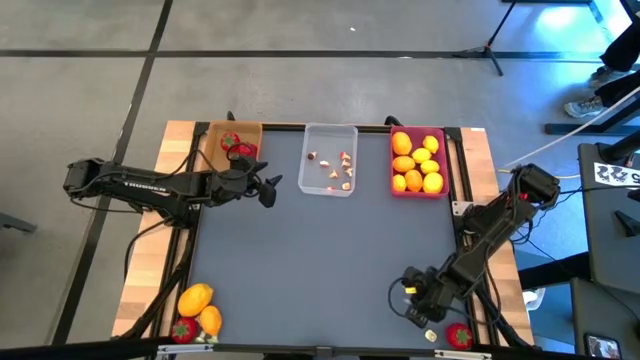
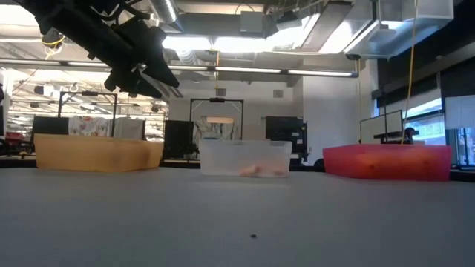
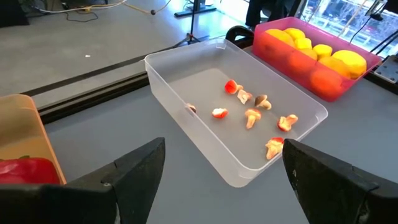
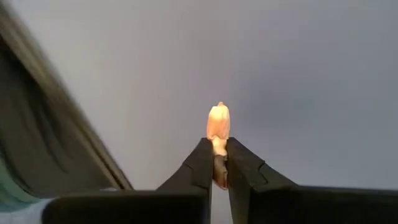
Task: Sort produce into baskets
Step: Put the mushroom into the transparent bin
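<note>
Three baskets stand in a row at the table's far edge: tan point(image 1: 232, 145) with red strawberries, clear point(image 1: 330, 160) with small mushroom pieces point(image 3: 252, 115), and pink point(image 1: 417, 162) with yellow and orange fruits. My left gripper point(image 1: 268, 188) is open and empty, raised above the table point(image 2: 145, 70) between the tan and clear baskets. My right gripper point(image 1: 410, 295), near the table's near right corner, is shut on a small tan mushroom piece point(image 4: 217, 124). My right gripper pinches the mushroom piece by its lower end point(image 4: 218, 155) between its two fingertips point(image 4: 200, 163). The piece's rounded top point(image 4: 217, 118) sticks out past the fingertips, with the grey table top behind it.
Loose produce lies at the near edge: orange and yellow fruits point(image 1: 198, 300) and a strawberry point(image 1: 183, 330) at the near left, a strawberry point(image 1: 458, 335) and a small piece point(image 1: 430, 336) at the near right. The grey middle of the table point(image 1: 320, 260) holds nothing.
</note>
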Controlling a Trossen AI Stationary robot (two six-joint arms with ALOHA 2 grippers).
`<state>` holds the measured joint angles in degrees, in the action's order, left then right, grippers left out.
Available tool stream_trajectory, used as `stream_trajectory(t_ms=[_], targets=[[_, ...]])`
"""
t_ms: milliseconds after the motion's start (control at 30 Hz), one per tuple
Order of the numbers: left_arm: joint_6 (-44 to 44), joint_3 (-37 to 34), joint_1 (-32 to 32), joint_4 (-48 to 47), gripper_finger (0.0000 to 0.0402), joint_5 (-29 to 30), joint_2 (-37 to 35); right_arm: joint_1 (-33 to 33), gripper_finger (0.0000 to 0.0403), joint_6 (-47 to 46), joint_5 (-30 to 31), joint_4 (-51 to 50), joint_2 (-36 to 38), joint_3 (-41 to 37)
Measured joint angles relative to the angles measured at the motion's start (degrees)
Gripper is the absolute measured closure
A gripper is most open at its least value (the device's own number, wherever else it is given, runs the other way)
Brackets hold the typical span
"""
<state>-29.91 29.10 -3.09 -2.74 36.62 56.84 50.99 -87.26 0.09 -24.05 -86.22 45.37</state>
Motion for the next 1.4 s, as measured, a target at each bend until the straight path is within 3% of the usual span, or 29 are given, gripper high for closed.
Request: stream_trajectory(t_ms=[333, 633, 1133, 1400], targets=[[-0.1, 0.0, 0.0, 0.0, 0.0084, 0.0, 0.0, -11.0, 0.0371, 27.1, 15.5, 0.0, 0.1, 5.0], [-0.2, 0.0, 0.0, 0.0, 0.0084, -0.1, 0.0, -25.2, 0.0370, 47.0, 26.3, 0.7, 0.1, 5.3], [2.6, 0.0, 1.6, 0.0, 0.0084, -3.0, 0.0, -47.9, 0.0370, 69.9, 30.4, 18.8, 0.1, 5.3], [2.9, 0.0, 4.1, 0.0, 0.0084, -3.1, 0.0, -57.5, 0.0370, 75.0, 30.4, 28.2, -0.6, 5.3]])
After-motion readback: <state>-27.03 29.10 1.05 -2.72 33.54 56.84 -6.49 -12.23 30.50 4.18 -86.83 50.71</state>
